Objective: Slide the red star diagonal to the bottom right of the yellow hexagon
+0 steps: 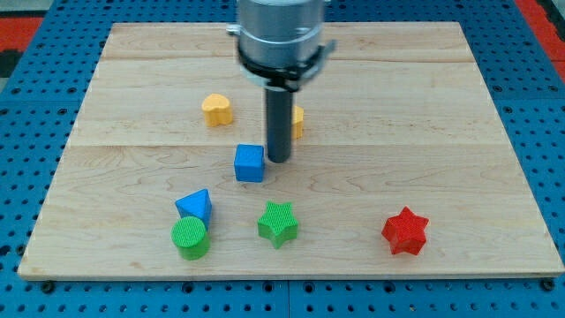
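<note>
Nearest the view's bottom, the green cylinder (190, 238) sat touching the blue triangle (194, 206) just above it, with the green star (278, 223) a little to their right. The red star (405, 231) lay well apart from these, near the bottom right of the wooden surface (459, 132), untouched.

Further up, the blue cube (250, 163) sat just left of my tip (279, 160), close enough that I could not tell whether they touched. The end effector was only a plain rod, with nothing to spread or pinch, and it held nothing. Behind the rod the yellow hexagon (297, 121) showed only as a sliver, the rest hidden. A yellow heart (216, 109) sat farther up and to the left.

The task looked barely begun: my tip was well apart from the red star, which had to travel up and left. The main risk, as I judged it, was the star's own shape. The spot diagonally below and right of the hexagon lay in open table, well clear of the blue cube. A star's points could make it spin off my tip under an off-centre push.
</note>
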`<control>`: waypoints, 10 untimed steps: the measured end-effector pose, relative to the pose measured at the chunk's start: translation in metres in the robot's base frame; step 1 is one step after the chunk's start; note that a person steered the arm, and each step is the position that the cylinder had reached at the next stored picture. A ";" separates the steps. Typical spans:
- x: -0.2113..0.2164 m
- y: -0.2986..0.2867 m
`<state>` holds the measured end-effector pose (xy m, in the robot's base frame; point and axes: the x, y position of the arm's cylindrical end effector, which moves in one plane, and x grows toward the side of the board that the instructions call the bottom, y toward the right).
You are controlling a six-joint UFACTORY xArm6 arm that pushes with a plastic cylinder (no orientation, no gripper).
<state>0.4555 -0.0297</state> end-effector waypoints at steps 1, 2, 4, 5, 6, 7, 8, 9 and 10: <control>-0.013 -0.041; 0.036 -0.066; 0.048 -0.032; 0.066 0.048; 0.092 0.032; 0.111 -0.011; 0.104 0.090; 0.127 0.177; 0.162 0.189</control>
<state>0.6177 0.1590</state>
